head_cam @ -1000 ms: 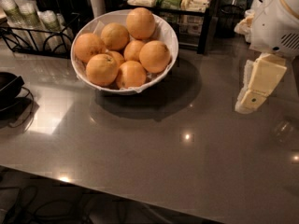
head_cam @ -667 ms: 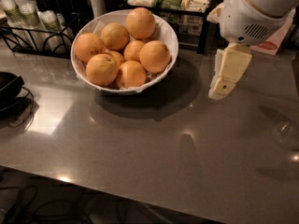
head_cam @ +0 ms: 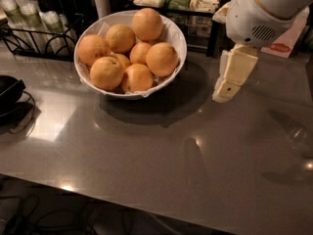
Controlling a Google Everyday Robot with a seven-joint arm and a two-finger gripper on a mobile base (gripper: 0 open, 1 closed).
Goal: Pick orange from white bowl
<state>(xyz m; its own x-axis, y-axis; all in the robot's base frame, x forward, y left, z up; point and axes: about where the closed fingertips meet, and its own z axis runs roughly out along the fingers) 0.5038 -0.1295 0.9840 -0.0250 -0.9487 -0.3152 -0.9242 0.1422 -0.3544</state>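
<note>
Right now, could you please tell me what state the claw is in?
Claw: open; it hangs to the right of the white bowl, touching none of the oranges.

The arm [head_cam: 266,11] comes in from the top right corner. It is big, round and white. A thin yellow ring [head_cam: 258,6] runs around it. A small patch of slits [head_cam: 264,32] sits on its lower side. The top of the arm goes out of view, so the rest of it cannot be seen.

The gripper [head_cam: 226,89] hangs from the low end of the arm. It is pale yellow, like cream. It is long and flat, like a block. It points down and leans a bit toward the left side of the view. It hangs in the air on the right side, a little above the middle.
</note>
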